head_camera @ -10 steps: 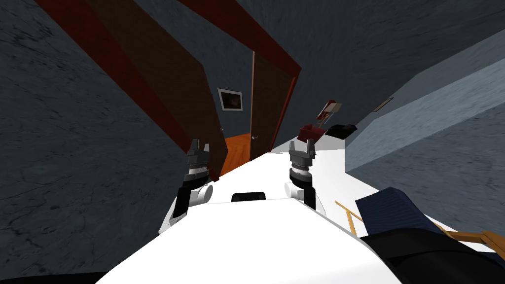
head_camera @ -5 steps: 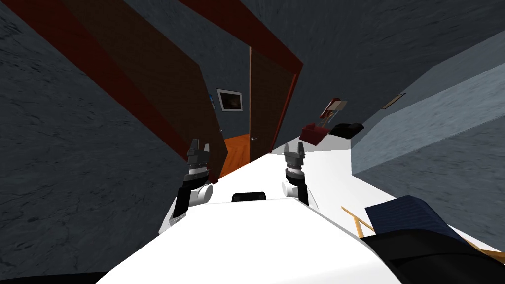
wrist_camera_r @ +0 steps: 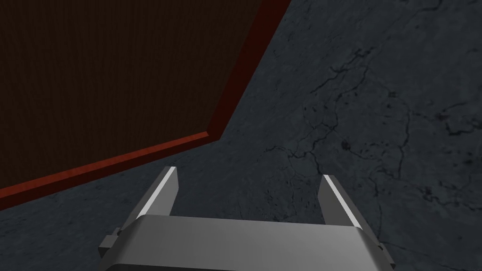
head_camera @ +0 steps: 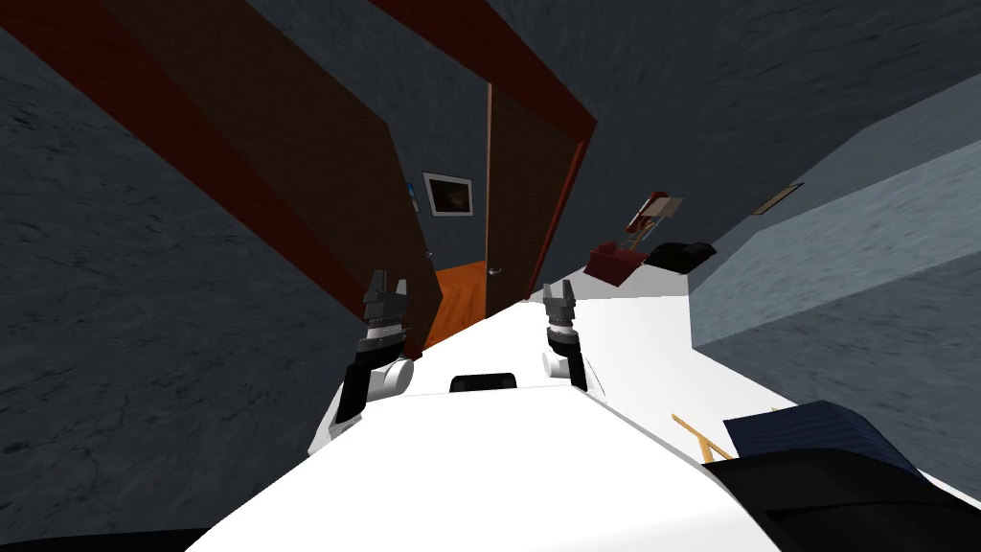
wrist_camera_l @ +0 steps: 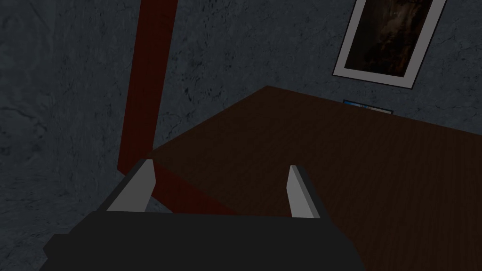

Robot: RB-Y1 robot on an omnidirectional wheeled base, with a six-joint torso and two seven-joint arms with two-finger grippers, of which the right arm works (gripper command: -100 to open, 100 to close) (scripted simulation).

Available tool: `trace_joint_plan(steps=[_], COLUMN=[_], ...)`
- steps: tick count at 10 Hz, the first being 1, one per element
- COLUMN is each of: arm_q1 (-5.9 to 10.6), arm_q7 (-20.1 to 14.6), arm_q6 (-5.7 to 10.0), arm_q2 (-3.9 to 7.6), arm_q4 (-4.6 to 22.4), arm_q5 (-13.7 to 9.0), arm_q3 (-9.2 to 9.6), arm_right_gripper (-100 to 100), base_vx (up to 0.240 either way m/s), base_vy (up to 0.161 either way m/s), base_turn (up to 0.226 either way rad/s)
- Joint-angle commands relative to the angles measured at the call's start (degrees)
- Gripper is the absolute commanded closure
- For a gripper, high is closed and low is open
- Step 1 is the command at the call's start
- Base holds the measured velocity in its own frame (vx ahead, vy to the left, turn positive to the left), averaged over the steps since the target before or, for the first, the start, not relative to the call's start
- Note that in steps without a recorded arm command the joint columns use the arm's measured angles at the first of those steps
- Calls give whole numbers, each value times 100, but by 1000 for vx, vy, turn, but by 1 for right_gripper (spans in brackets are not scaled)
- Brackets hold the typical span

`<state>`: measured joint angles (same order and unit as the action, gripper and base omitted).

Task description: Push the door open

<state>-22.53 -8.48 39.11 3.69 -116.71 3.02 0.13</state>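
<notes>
Well, the door is a dark brown leaf in the upper left of the frame in the head view. It hangs in a red-brown frame and is swung away from me. Its long edges slant from the upper left corner down toward the middle, and its free edge stands nearly upright just left of centre. A second dark brown panel with a small handle fills the right side of the same frame. An orange wooden floor and a framed picture on a grey wall show through the gap between them.

The left pincer sits at the foot of the door's free edge, fingers apart and holding nothing. In the left wrist view one of its fingers lies over the brown leaf and the other over the red frame. The right pincer is just right of centre, at the foot of the second panel. Its fingers are apart too, and its wrist view shows them over mottled dark grey wall.

The near floor is white. A dark red object and a black one sit on it by the far wall. A dark blue object on a light wooden frame lies at the lower right.
</notes>
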Motion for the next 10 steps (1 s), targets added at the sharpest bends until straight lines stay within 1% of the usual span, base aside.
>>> trace_joint_plan(steps=[1,2,4,6,7,9,10], arm_q1=[131,131,295,470,470,650,650], arm_q7=[-32,-32,-76,-122,-122,-170,-170], arm_q6=[17,17,67,120,120,176,176], arm_q2=[14,14,41,65,65,87,87], arm_q4=[286,323,732,1085,1174,1594,1627], arm_q5=[60,60,128,201,201,276,276], arm_q3=[26,26,48,71,71,95,95], arm_right_gripper=[-100,-100,-100,-100,-100,-100,-100], base_vx=[115,71,55,92,73,74,59], base_vy=[-36,-15,-20,-25,-34,-30,-31], base_turn=[37,10,28,43,18,32,17])
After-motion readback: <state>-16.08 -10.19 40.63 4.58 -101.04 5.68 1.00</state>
